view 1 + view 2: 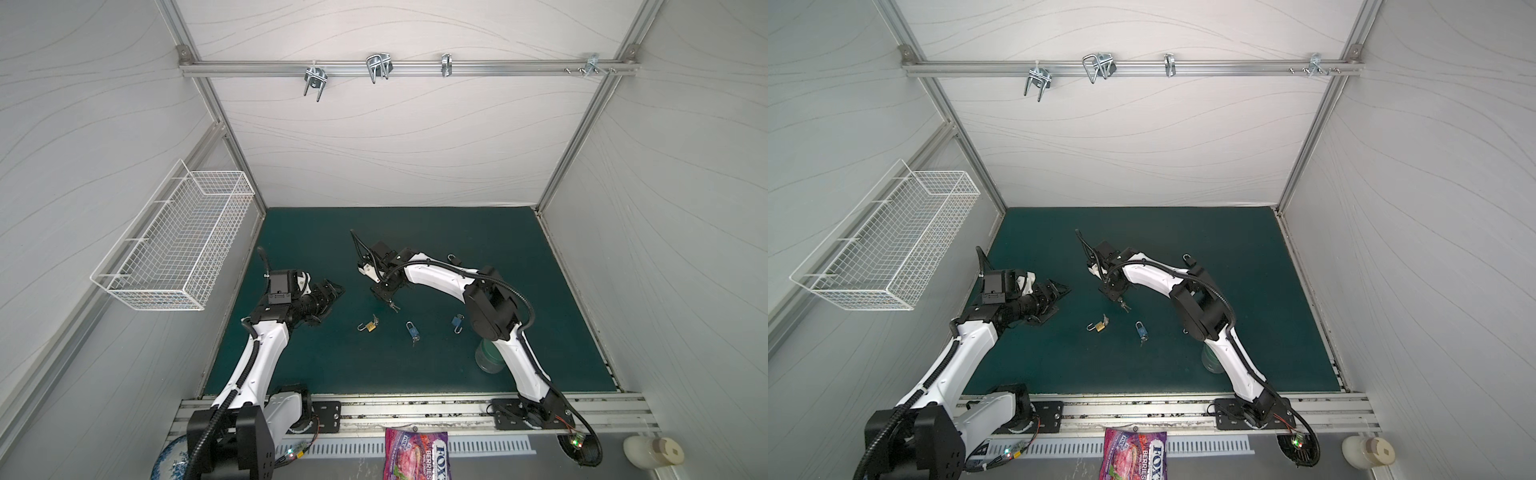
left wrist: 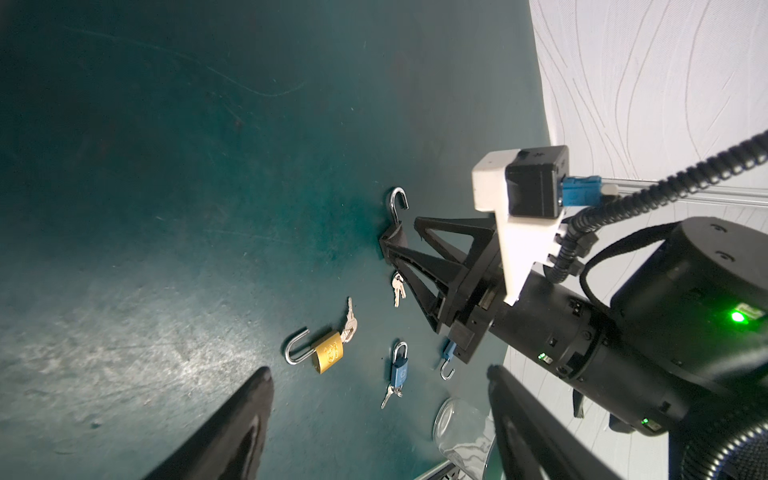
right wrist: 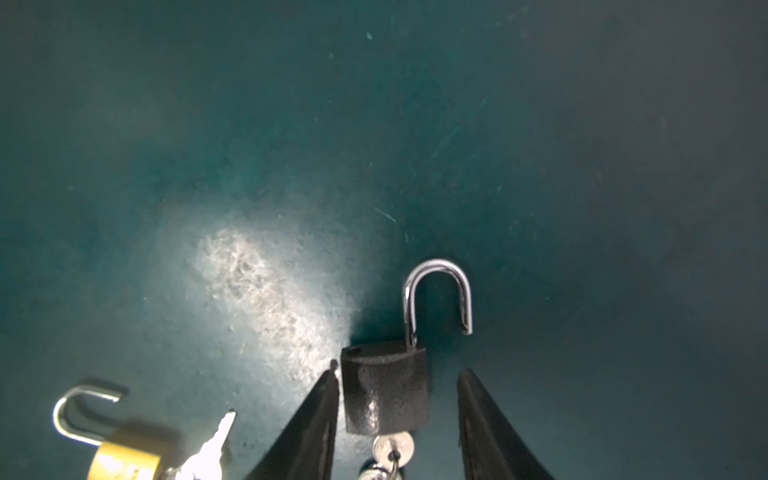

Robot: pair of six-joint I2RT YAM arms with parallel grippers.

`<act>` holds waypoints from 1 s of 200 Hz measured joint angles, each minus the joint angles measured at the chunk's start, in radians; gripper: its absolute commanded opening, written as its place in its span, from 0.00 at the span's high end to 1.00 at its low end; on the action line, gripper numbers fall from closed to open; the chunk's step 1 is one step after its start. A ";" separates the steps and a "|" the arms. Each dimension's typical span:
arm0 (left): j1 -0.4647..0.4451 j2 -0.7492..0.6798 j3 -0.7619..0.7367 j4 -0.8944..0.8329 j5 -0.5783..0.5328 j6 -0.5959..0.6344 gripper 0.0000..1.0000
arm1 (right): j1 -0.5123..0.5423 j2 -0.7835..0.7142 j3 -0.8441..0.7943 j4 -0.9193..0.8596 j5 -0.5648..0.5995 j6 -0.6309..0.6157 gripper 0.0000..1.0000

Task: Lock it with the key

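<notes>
Green mat [image 1: 457, 249] covers the floor of your white box, and little locks lie on it. Your right gripper [image 3: 399, 370] is down low with its jaws apart, one on each side of the black padlock [image 3: 384, 390]. One finger sits just beside the lock's body and the other has a gap, so nothing is squeezed yet.

The lock lies flat near the middle of the mat. Its silver loop [image 3: 409, 311] is popped open, and its key [image 3: 392, 446] sticks in the bottom. You seem set to pinch the body and hold it steady.

Your left gripper [image 2: 378, 369] hangs above the mat, jaws wide and empty, likely ready to push the loop shut or turn the key. The gold padlock [image 2: 328, 351] lies close by, so mind you don't bump it.
</notes>
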 measured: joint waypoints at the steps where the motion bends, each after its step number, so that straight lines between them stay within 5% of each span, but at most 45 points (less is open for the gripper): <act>1: 0.000 0.000 0.000 0.000 0.000 0.000 0.18 | 0.000 0.000 0.001 -0.001 0.000 0.000 0.55; 79: 0.002 0.011 0.000 0.009 0.013 0.003 0.20 | 0.013 0.035 0.029 -0.034 0.019 -0.019 0.61; 200: 0.002 0.011 0.004 0.000 0.014 0.009 0.22 | -0.003 -0.005 -0.035 -0.001 -0.011 -0.018 0.86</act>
